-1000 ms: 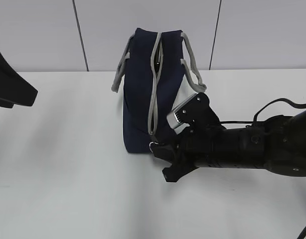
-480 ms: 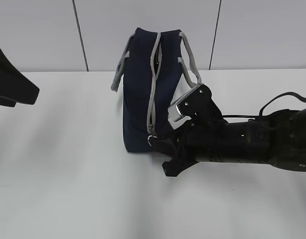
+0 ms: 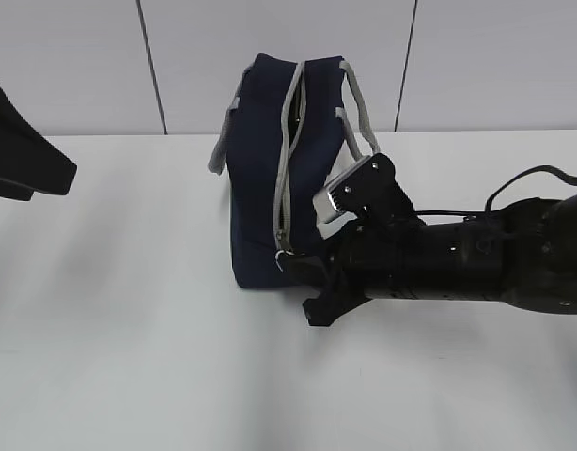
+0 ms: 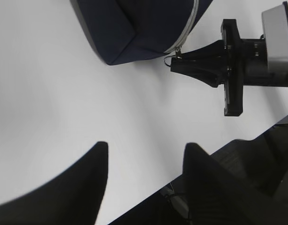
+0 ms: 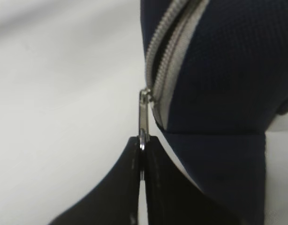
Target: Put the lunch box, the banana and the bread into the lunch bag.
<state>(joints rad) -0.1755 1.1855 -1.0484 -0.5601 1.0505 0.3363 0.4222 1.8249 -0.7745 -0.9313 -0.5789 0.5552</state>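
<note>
The dark navy lunch bag (image 3: 260, 169) stands upright at mid table, its grey zipper (image 3: 287, 160) running down the near end. My right gripper (image 3: 296, 266) is shut on the zipper's ring pull (image 5: 143, 119) at the bag's lower end; the bag (image 5: 219, 70) fills the upper right of the right wrist view. The left wrist view shows the bag (image 4: 134, 23) and the right gripper (image 4: 179, 63) from afar. My left gripper (image 4: 145, 146) is open and empty above bare table, left of the bag. The lunch box, banana and bread are out of view.
The left arm (image 3: 25, 160) shows at the left edge of the exterior view. Two grey strap handles (image 3: 359, 117) hang at the bag's sides. A white panelled wall (image 3: 458, 56) stands behind the white table (image 3: 129, 357). The table's front edge (image 4: 219, 154) crosses the left wrist view.
My right gripper has moved slightly up with the ring pull in it. The bag's lower end has shifted a little left. The left arm has barely moved.
</note>
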